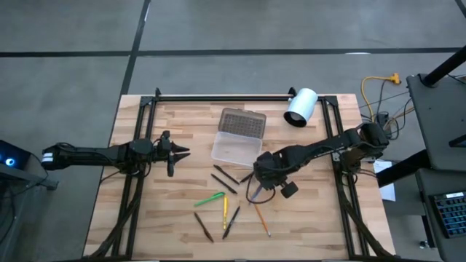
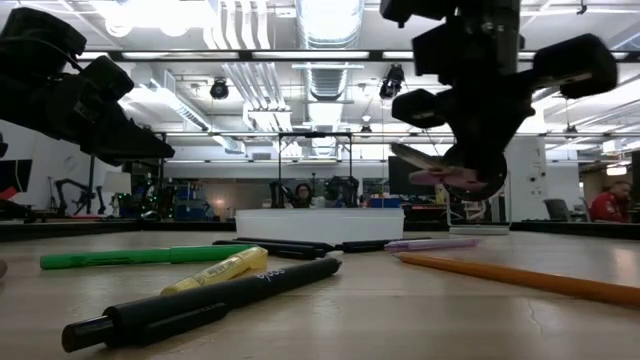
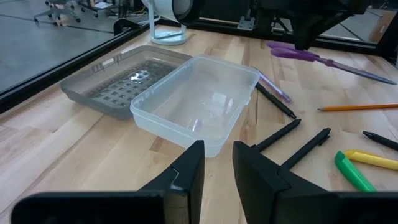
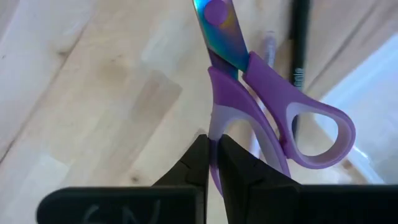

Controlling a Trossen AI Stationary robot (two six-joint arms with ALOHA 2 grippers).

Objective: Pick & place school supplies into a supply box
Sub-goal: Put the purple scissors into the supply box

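Pale wooden desk (image 1: 182,211) planks carry the scene under both dark arms. Right gripper (image 4: 212,163) hangs above the desk, fingers clamped on one handle of the small purple-handled scissors (image 4: 261,118), blades pointing away. Below and just beyond it lie thin pencils and pens (image 1: 222,207), scattered. Farther off sits the translucent plastic supply box (image 3: 196,106), empty, grey lid open. Left gripper (image 3: 217,168) waits before that box, fingers slightly apart, holding nothing.
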